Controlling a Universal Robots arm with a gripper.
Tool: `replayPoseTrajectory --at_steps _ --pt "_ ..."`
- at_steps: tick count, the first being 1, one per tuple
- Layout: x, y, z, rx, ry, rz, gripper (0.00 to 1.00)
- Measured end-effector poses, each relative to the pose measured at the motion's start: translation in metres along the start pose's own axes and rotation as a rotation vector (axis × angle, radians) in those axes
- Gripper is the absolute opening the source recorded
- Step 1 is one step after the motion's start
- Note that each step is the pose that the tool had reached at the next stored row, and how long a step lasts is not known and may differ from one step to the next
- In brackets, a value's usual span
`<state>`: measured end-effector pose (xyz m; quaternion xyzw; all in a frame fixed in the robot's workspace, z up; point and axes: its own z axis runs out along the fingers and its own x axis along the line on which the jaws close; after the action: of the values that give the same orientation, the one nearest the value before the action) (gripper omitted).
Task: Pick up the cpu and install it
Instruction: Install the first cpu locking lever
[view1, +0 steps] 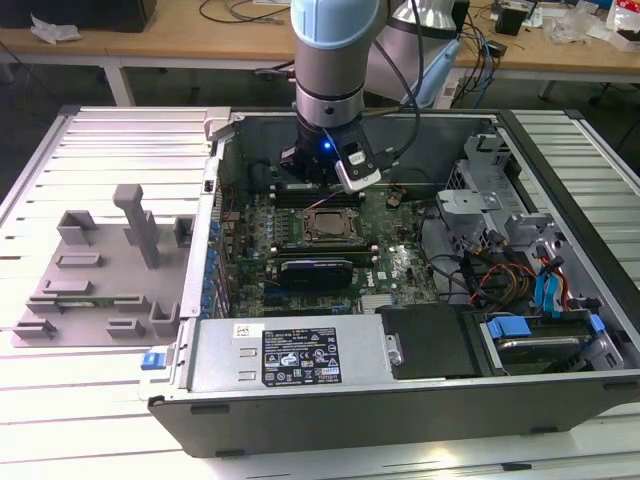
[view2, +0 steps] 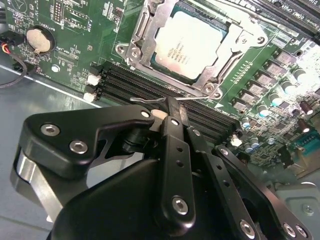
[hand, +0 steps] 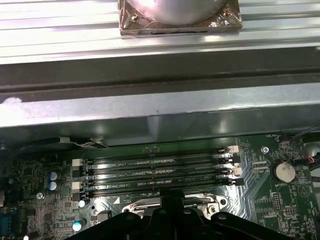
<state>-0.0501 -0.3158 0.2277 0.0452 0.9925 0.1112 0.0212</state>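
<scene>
Your gripper (view2: 171, 107) hangs inside the open computer case (view1: 400, 400), low over the motherboard (view2: 75, 70). Its fingers (view2: 175, 127) are pressed together and there is nothing between them. The cpu (view2: 189, 42) is apart from the gripper. It lies flat in the socket, silver top up, ringed by the metal socket frame (view2: 137, 47) near the middle of the motherboard. In the second wrist view the fingertips sit over the black memory slots (view2: 135, 82) that run along one side of the socket. They are just beside a thin wire lever (view2: 145, 99) that juts out at the frame's edge, though you cannot tell whether they touch it. A round coin cell (view2: 39, 40) sits on the board well apart from the socket, toward a corner of the motherboard. In the exterior view the arm comes down near the case wall farthest from that camera, and the gripper is just behind the socket. A grey fixture (view1: 100, 270) stands on the slatted metal table (view1: 90, 420) — outside the case, on the exterior view's left.
</scene>
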Motion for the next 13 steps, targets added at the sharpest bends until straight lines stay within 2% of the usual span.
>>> replayPoseTrajectory --at_steps 5,7,13 --pt "0.0002 0.002 0.0031 0.0003 -0.002 0.008 0.11" --pt "0.0001 0.0018 0.007 0.0053 -0.0058 0.024 0.11" --pt "-0.004 0.0031 0.0094 0.0121 -0.0082 0.034 0.11"
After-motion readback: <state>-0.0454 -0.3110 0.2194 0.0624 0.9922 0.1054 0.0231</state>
